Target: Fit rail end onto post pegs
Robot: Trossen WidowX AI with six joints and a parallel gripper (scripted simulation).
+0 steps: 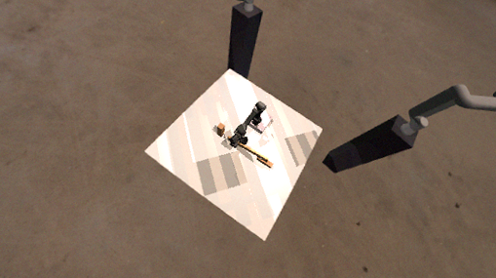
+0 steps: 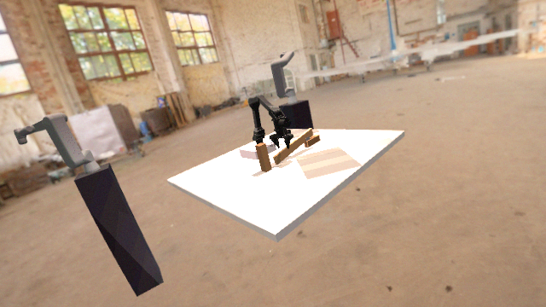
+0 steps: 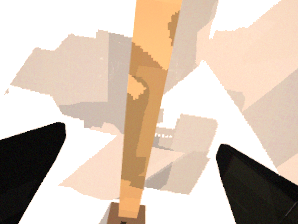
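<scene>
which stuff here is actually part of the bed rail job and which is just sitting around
Part of the job:
- rail, near end down on the table
- post, standing upright
- footboard block under the rail's far end
- gripper, open, above the rail

Just there:
- table
- two dark pillars with grey arms

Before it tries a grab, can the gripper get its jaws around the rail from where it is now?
Probably yes: the open gripper hangs above the rail, jaws on either side, nothing between.
</scene>
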